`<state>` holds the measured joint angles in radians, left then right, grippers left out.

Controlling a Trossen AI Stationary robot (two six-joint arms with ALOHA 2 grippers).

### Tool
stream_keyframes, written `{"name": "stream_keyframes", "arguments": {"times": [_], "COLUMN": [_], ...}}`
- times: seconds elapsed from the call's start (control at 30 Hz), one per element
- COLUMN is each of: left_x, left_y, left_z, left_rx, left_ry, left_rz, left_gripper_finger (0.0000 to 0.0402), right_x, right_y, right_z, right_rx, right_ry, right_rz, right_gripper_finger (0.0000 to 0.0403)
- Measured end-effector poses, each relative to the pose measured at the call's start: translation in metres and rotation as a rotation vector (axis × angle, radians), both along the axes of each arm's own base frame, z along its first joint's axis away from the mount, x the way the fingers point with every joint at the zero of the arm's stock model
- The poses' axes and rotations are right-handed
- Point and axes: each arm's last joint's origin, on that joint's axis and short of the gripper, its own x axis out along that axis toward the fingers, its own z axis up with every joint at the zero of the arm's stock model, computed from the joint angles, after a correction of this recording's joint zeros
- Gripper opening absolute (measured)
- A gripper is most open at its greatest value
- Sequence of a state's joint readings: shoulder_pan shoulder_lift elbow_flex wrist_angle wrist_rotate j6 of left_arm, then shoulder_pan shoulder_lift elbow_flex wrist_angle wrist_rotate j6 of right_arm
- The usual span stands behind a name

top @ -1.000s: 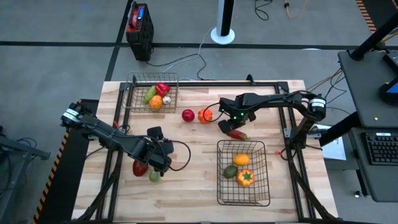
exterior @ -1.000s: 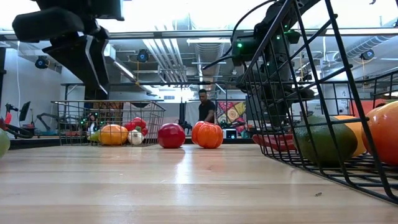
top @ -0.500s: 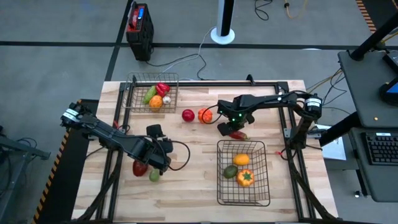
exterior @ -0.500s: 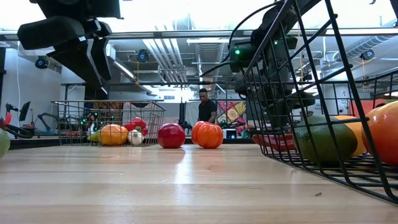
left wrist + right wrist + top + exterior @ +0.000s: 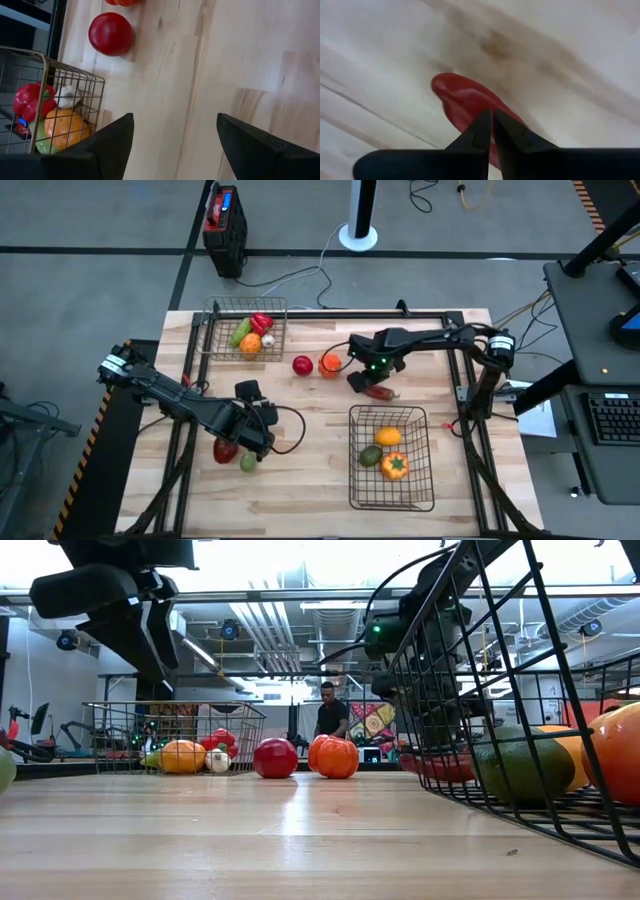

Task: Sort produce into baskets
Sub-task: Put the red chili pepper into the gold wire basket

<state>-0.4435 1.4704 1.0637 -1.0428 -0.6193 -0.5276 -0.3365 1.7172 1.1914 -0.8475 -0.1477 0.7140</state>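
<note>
One right gripper (image 5: 358, 384) shift (leftward)

pale wooden table (image 5: 320, 450) with visible grain, black wire-mesh baskets (image 5: 391, 457), glossy plastic-looking red apple (image 5: 274, 757), matt dark fingers (image 5: 107, 145).

Open wood (image 5: 300, 415) runs between the two arms mid-table; a gripper could pass there freely.

Far side: small wire basket (image 5: 213, 338) at the left corner, its mesh wall blocking level approach to the pieces inside. Just right of it, a red round fruit (image 5: 302, 365) and an orange tomato-like piece (image 5: 329, 364) lie close together, narrowing the lane.

Right gripper (image 5: 362, 384), fingers together, sits over a red pepper (image 5: 381, 393), just beyond the larger basket (image 5: 357, 480); little gap between pepper and basket rim.

Left gripper (image 5: 268, 442), fingers spread, occupies the near-left area, with a red piece (image 5: 225, 450) and a green piece (image 5: 247, 464) beside it.
</note>
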Motion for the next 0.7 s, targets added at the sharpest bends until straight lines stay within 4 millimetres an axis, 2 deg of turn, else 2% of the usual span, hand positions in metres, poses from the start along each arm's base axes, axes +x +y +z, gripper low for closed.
{"name": "stream_keyframes", "arguments": {"times": [0.1,0.2,0.47,0.57,0.7], "left_x": [0.0,0.0,0.0,0.0,0.0], "left_y": [0.0,0.0,0.0,0.0,0.0], "left_z": [0.0,0.0,0.0,0.0,0.0], "left_rx": [-0.004,-0.005,-0.011,-0.011,-0.012], "left_ry": [-0.005,-0.006,-0.014,-0.015,-0.015], "left_rz": [0.008,0.011,0.025,0.026,0.026], "left_gripper_finger": [0.0266,0.0266,0.0266,0.0266,0.0266], "right_x": [0.002,0.004,-0.007,-0.007,-0.003], "right_y": [-0.006,-0.007,0.008,0.012,0.015], "right_z": [0.006,0.018,0.033,0.032,0.032], "right_rx": [-0.018,-0.034,-0.026,-0.039,-0.095], "right_ry": [-0.026,-0.037,0.135,0.138,0.151], "right_rz": [0.04,0.213,0.549,0.622,0.645], "right_gripper_finger": [0.0012,0.0012,0.0019,0.0039,0.0089]}}
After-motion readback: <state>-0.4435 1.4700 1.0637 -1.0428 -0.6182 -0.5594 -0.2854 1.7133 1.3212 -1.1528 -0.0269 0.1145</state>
